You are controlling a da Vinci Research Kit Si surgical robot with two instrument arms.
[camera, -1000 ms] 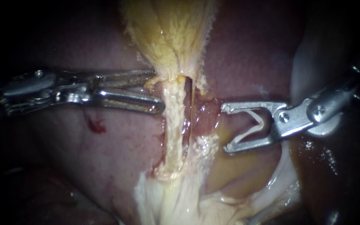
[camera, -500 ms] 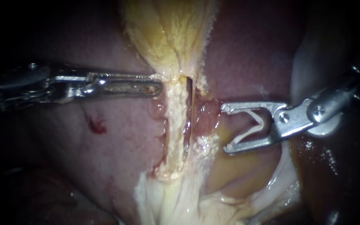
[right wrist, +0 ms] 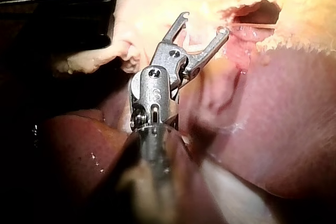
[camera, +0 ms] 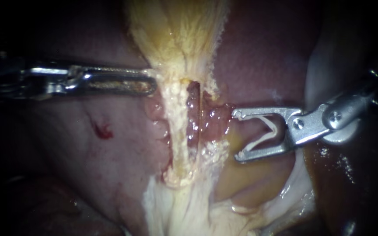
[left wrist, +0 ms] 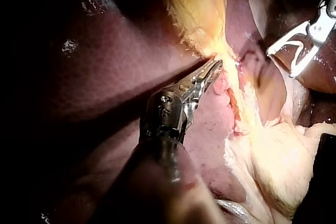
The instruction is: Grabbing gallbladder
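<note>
My left instrument (camera: 152, 85) enters from the frame's left, its jaws closed on what looks like a thin edge of the gallbladder (camera: 176, 39). The gallbladder's yellow body fills the upper centre and narrows right at my tips. So small a bite may slip or tear if I pull hard, straining the pale strand (camera: 178, 131) against the liver (camera: 88, 166). Right of centre, my right instrument (camera: 238, 135) holds a white clip (camera: 261, 140) in wide jaws. Any drift could snag the strand.

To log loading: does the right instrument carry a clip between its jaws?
Yes, a white clip touches both jaws of the right instrument.
</note>
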